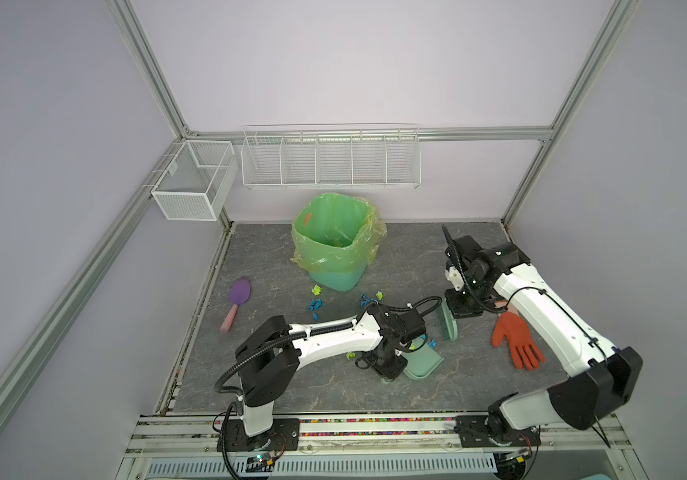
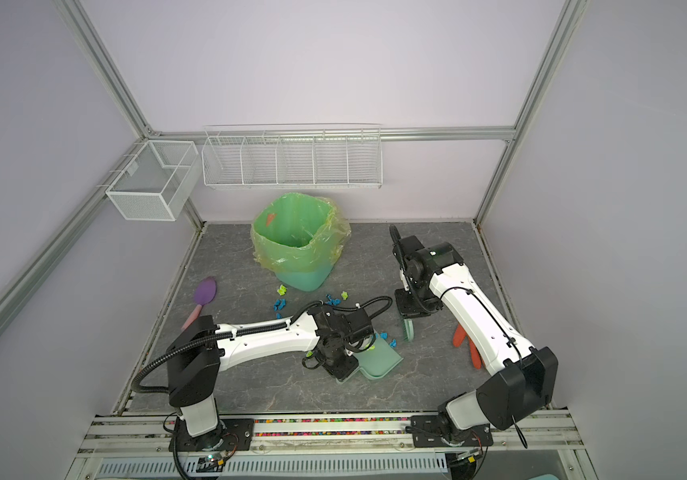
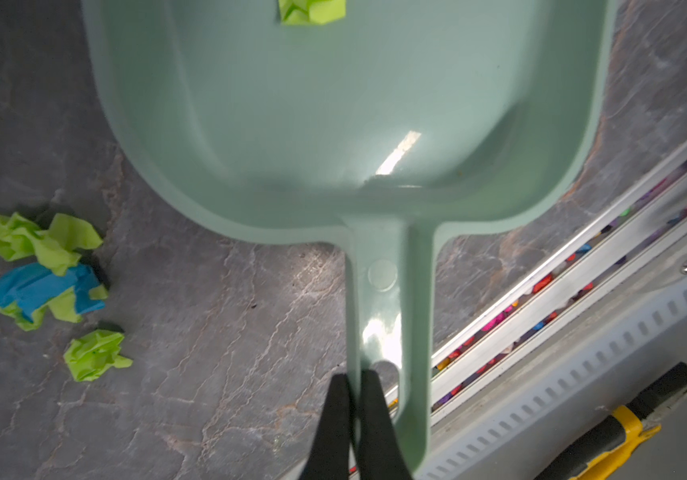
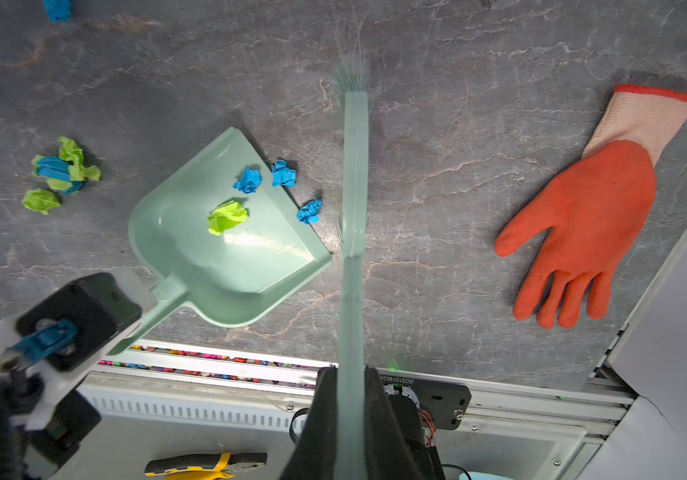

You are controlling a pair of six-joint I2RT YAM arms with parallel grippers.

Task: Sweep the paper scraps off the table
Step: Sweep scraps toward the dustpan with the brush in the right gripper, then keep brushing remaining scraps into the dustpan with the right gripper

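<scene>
Crumpled blue and lime paper scraps lie on the veined grey surface. Two more sit in the glossy mint plastic dustpan, whose handle the left pincer clamps. The right pincer clamps a translucent bristled brush. An upside-down label reads JG25101802, cut off. A rubbery orange glove lies flat.

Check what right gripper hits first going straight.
Probably the table: the right gripper, shut on the brush, points along it at bare surface beside the dustpan. The brush would press first; depth unclear.
</scene>
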